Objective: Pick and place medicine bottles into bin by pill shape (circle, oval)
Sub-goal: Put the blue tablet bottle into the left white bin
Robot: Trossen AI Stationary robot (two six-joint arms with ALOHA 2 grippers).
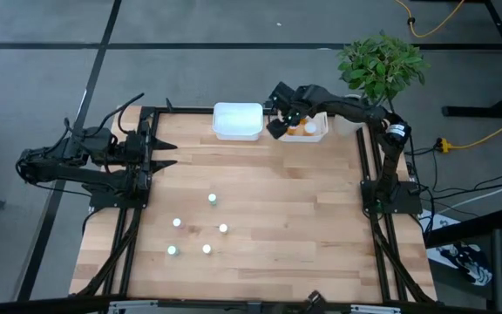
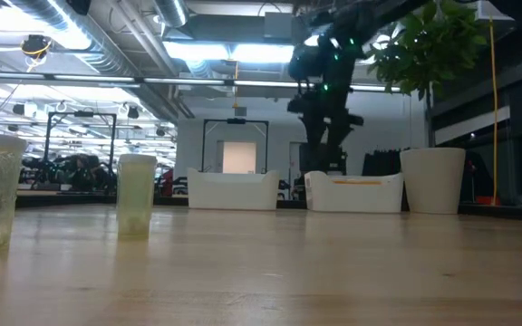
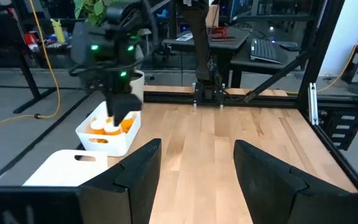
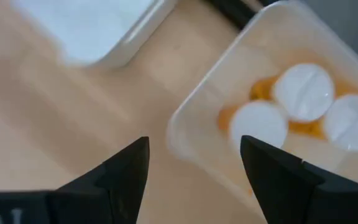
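Note:
Four orange bottles with round white caps stand in the right white bin at the table's far edge; they also show in the left wrist view. Several tiny pale vials stand on the near left part of the table. My right gripper is open and empty, above the near left corner of the right bin. My left gripper is open and empty at the table's left edge.
A second white bin stands left of the first at the far edge. A white pot with a green plant stands at the far right corner. Two pale vials loom close in the low view.

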